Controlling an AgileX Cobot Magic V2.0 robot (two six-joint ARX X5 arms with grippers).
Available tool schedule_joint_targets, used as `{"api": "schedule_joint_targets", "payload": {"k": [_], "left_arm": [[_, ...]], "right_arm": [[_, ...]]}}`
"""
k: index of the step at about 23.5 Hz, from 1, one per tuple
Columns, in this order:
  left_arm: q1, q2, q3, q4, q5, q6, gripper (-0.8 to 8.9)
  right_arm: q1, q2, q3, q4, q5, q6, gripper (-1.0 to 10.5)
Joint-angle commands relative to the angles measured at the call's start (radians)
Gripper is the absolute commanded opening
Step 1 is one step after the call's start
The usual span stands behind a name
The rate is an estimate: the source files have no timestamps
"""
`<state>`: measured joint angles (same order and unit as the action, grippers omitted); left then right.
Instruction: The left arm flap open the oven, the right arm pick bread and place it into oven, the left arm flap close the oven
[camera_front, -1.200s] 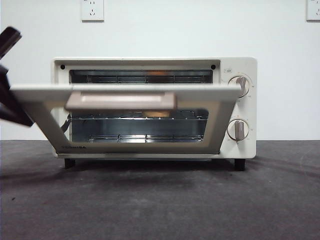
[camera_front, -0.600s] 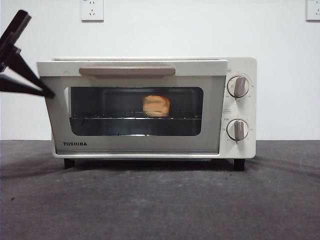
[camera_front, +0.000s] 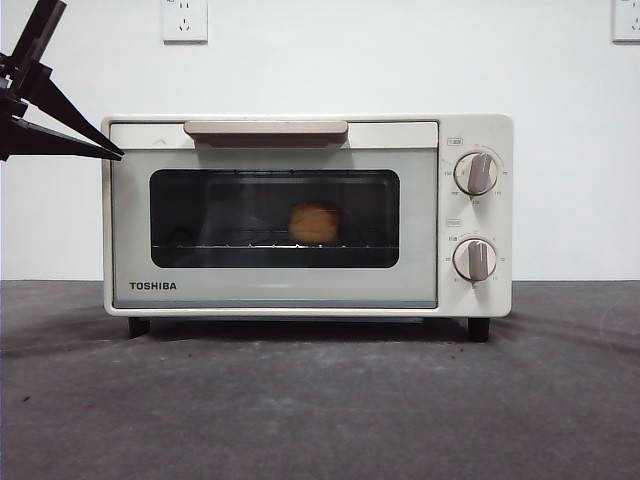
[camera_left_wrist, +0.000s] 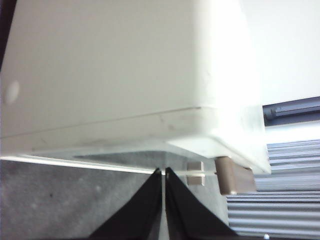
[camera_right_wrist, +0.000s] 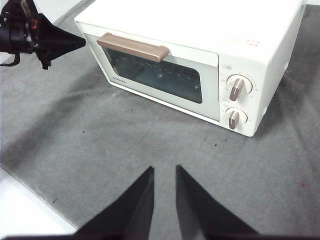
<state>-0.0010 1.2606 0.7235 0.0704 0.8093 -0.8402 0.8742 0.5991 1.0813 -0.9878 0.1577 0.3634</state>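
Observation:
The cream TOSHIBA oven (camera_front: 270, 292) stands mid-table with its glass door shut and its beige handle (camera_front: 265, 128) at the top. The bread (camera_front: 314, 222) sits on the wire rack inside, dimly seen through the glass. My left gripper (camera_front: 116, 154) is shut and empty, its wedge tip at the oven's upper left front corner; it also shows in the right wrist view (camera_right_wrist: 80, 42). In the left wrist view its jaws (camera_left_wrist: 163, 172) point at the oven's side (camera_left_wrist: 125, 65). My right gripper (camera_right_wrist: 165, 170) is nearly shut and empty, held back above the mat, well in front of the oven (camera_right_wrist: 200, 30).
Two beige knobs (camera_front: 477, 172) (camera_front: 476, 259) sit on the oven's right panel. A dark grey mat (camera_front: 320, 400) covers the table; its white edge (camera_right_wrist: 20, 200) lies near the right arm. Wall sockets (camera_front: 185, 18) are behind.
The oven door swung up from half open to fully shut. The left gripper rose with the door's left edge and now sits by the oven's top left corner.

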Motion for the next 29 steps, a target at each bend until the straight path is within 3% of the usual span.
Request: {"api": "schedule_joint_targets", "payload": {"k": [1, 4, 12, 17, 23, 29], "left_arm": [[-0.007, -0.017, 0.018, -0.011, 0.094, 0.067, 0.19], [-0.017, -0.079, 0.018, -0.071, 0.147, 0.132, 0.19], [-0.052, -0.297, 0.018, -0.250, 0.153, 0.289, 0.19], [-0.073, -0.426, 0.018, -0.365, 0.139, 0.364, 0.19], [-0.097, -0.577, 0.018, -0.416, -0.060, 0.378, 0.19], [-0.112, -0.696, 0.018, -0.444, -0.241, 0.485, 0.19]], "right_arm": [[0.009, 0.007, 0.005, 0.012, 0.000, -0.009, 0.6], [0.009, 0.007, 0.005, 0.016, 0.009, -0.010, 0.6], [0.009, 0.007, 0.005, 0.016, 0.100, -0.013, 0.6], [0.009, 0.007, 0.005, 0.016, 0.108, -0.032, 0.1], [0.009, 0.007, 0.005, 0.021, 0.109, -0.039, 0.1], [0.009, 0.007, 0.005, 0.029, 0.162, -0.038, 0.1]]}}
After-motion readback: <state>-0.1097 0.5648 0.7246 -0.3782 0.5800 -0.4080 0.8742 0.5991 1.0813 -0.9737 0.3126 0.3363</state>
